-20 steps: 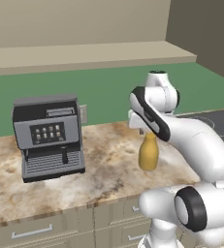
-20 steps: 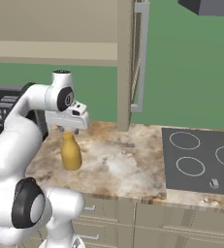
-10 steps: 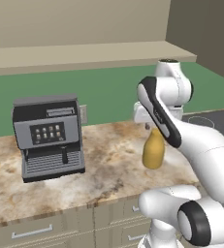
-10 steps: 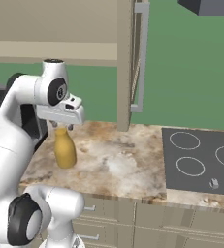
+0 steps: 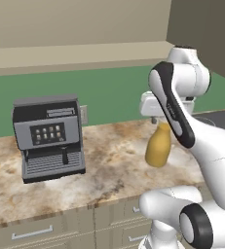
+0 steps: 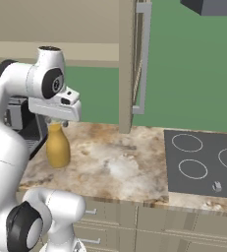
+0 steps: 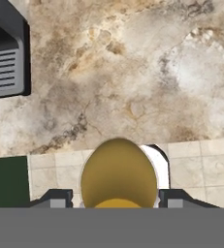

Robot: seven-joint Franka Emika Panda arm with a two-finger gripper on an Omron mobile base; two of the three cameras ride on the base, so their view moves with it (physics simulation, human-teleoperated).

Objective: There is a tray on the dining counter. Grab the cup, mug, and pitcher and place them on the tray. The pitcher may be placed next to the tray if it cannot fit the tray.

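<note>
My gripper [image 5: 161, 122] is shut on the neck of the yellow-orange pitcher [image 5: 158, 147], which hangs upright from it over a marbled counter with cream drawers. From the right side, the gripper [image 6: 56, 123] holds the pitcher [image 6: 57, 147] just in front of the coffee machine. Looking down along the hand, the pitcher's round shoulder [image 7: 118, 178] sits between the two fingertips of the gripper [image 7: 118, 199]. The tray, the dining counter, the cup and the mug are out of view.
A grey coffee machine [image 5: 48, 137] stands at the left of the marbled counter [image 5: 109, 170]. A black cooktop [image 6: 203, 160] lies at its right end. A tall cabinet panel with a long handle [image 6: 143, 59] rises behind the counter. Cream drawers [image 6: 149, 221] run below.
The arm has drawn the pitcher back toward the base, still gripped by the neck. The coffee machine and cooktop have barely shifted in the views.
</note>
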